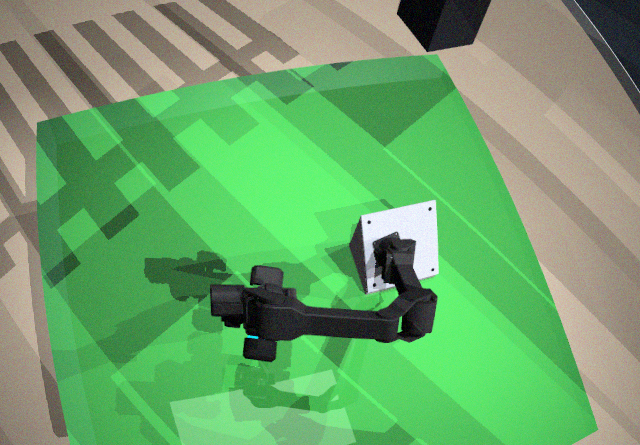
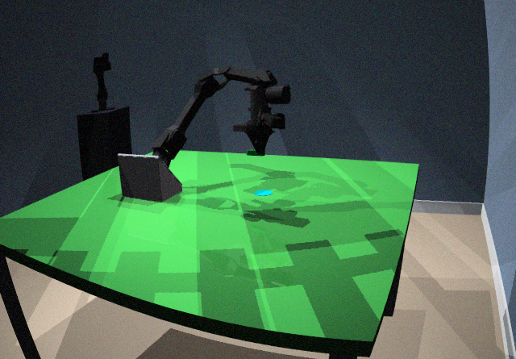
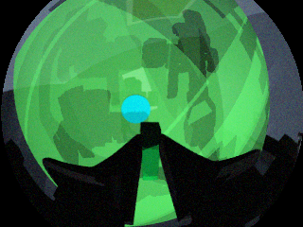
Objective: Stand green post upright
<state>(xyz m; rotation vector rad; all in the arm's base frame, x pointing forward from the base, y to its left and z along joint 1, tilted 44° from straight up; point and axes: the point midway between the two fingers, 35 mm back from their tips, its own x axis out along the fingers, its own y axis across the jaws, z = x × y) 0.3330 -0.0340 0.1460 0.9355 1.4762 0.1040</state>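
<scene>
The green post (image 2: 251, 152) (image 3: 151, 163) is held between the fingers of my gripper (image 2: 259, 153) (image 3: 150, 138), which is shut on it. Its green part shows between the fingers in the wrist view, with a dark end at the fingertips. In the exterior view it looks about level, not upright, and hangs well above the table. The cyan circle (image 1: 251, 336) (image 2: 263, 193) (image 3: 135, 109) is flat on the table; in the wrist view it shows just beyond and left of the fingertips. In the top view the arm covers most of the circle and hides the post and fingertips.
The arm's wedge-shaped base (image 1: 423, 233) (image 2: 139, 176) stands on the green table (image 1: 284, 161) (image 2: 145, 238). A black pedestal (image 1: 449, 6) (image 2: 104, 142) stands beyond the table, with a dark jointed object (image 2: 101, 77) on top. Shadows and reflections cross the tabletop.
</scene>
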